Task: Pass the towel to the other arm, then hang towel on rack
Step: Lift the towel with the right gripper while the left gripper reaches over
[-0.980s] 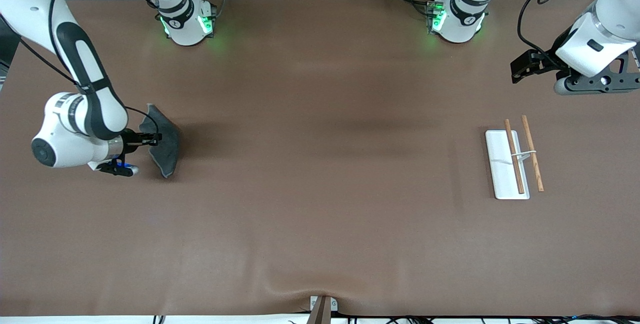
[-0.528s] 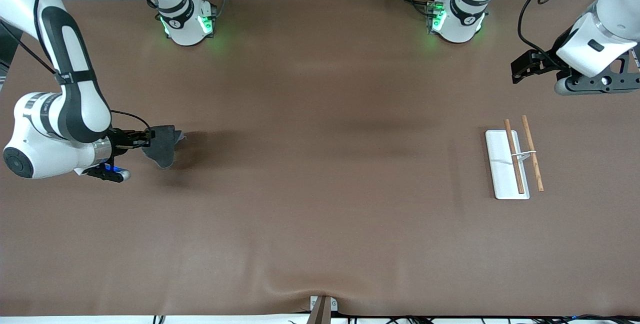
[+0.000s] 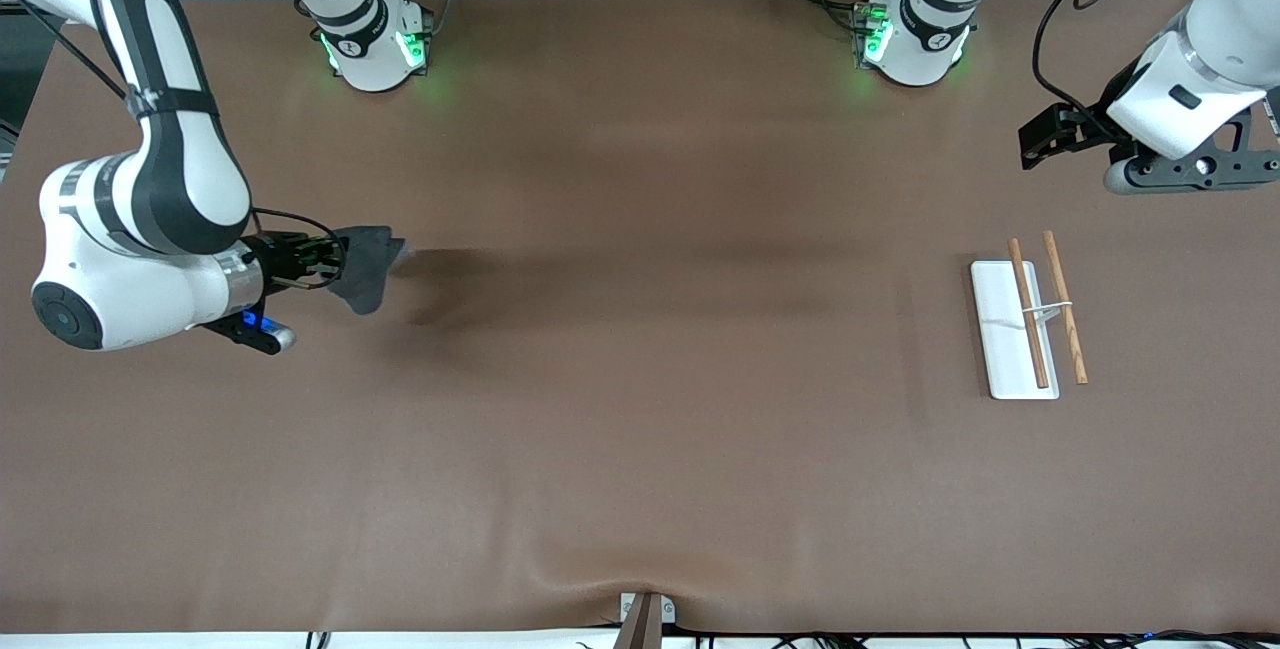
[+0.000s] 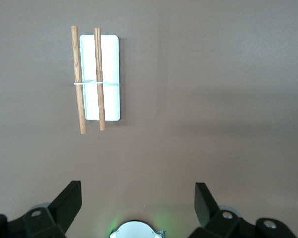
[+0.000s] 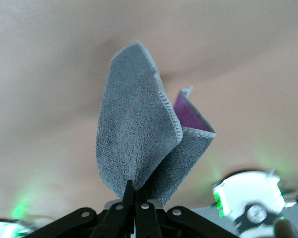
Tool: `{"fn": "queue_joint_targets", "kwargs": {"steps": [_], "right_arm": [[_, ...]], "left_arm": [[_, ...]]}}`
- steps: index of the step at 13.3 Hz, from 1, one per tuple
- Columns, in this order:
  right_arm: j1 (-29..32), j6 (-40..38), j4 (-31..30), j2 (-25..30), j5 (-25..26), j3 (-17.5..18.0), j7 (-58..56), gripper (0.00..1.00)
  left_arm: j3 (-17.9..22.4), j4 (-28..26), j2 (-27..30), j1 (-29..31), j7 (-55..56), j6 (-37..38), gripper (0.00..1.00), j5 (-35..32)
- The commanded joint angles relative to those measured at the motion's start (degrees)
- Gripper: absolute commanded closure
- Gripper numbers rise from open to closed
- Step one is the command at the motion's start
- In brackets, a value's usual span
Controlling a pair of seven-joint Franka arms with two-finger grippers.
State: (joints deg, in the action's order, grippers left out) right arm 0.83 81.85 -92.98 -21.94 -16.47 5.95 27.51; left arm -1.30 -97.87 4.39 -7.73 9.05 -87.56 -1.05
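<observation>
My right gripper (image 3: 335, 263) is shut on the dark grey towel (image 3: 366, 264) and holds it in the air over the table at the right arm's end. In the right wrist view the towel (image 5: 139, 144) hangs folded from the gripper (image 5: 137, 191), with its purple underside showing. The rack (image 3: 1020, 327), a white flat base with two brown rods, lies on the table at the left arm's end. It also shows in the left wrist view (image 4: 108, 74). My left gripper (image 4: 137, 203) is open and empty, up in the air beside the rack, and shows in the front view (image 3: 1045, 134).
The brown table (image 3: 640, 409) runs wide between the towel and the rack. The two arm bases (image 3: 375, 39) stand along its edge farthest from the front camera. A small bracket (image 3: 645, 614) sits at the nearest edge.
My right gripper has lifted the towel off the table and carried it a little toward the table's middle. The left arm has barely moved.
</observation>
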Motion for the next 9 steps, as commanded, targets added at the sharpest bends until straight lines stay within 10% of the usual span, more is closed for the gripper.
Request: {"fn": "queue_joint_targets", "kwargs": {"steps": [1,9], "right_arm": [[-4.07,-1.17,2.1,0.93,-3.82,-0.23,10.51,1.0],[-17.51,8.56,7.64,0.31,-16.56,-0.41,40.14,1.0]], "left_arm": [[-0.46,-1.18,-1.04,-0.7,1.66,-3.22,0.0,-0.44],[-10.47,-0.39,-12.89,-1.76,30.01,-18.68,0.0,2.62]]}}
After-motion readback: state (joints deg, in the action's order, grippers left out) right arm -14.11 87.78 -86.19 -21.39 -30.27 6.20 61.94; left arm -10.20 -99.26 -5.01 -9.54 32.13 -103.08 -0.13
